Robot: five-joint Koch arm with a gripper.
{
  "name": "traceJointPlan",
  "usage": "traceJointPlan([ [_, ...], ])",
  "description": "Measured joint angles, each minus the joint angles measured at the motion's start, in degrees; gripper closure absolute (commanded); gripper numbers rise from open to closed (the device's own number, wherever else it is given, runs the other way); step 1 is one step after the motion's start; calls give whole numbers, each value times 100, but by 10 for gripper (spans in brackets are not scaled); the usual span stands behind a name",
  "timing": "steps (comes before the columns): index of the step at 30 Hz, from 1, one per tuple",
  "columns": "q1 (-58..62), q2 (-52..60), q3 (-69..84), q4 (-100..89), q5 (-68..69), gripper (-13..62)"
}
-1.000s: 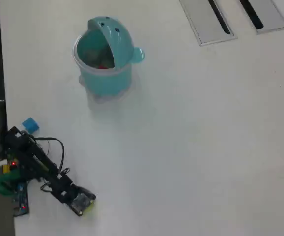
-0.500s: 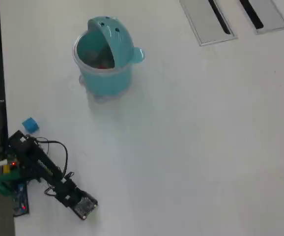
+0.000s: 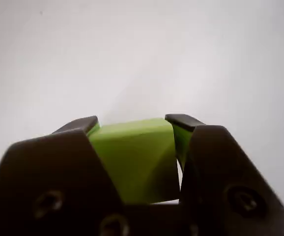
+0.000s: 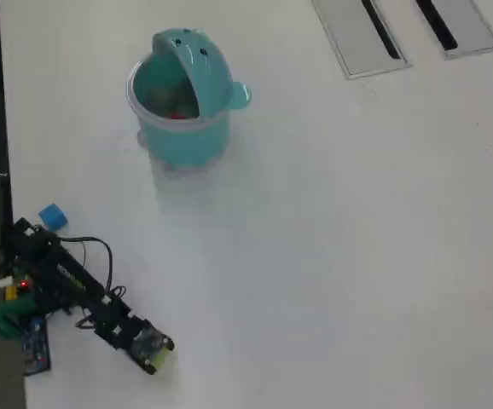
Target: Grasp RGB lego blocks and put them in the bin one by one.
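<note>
Bright, flat light, kinda soft pics

Overhead view is evenly lit and a bit low-res; the white table (image 4: 340,239) is nearly washed out, with just a faint shadow under the bin (image 4: 182,102). In the wrist view the dark fingers (image 3: 58,182) at the bottom are blurry.

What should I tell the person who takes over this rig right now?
Tool: shut on the yellow-green block, low over the table at the lower left of the overhead view.
Bin: upper left, lid tipped open; something red shows inside, likely the red block.
Blue block: on the table beside the arm's base, untouched.
Left: carry the yellow-green block to the bin and drop it, then fetch the blue block.
</note>
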Motion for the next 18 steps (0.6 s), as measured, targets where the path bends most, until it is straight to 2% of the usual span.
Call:
traceJointPlan([
  [18, -1239, 1687, -193, 9, 0, 308],
])
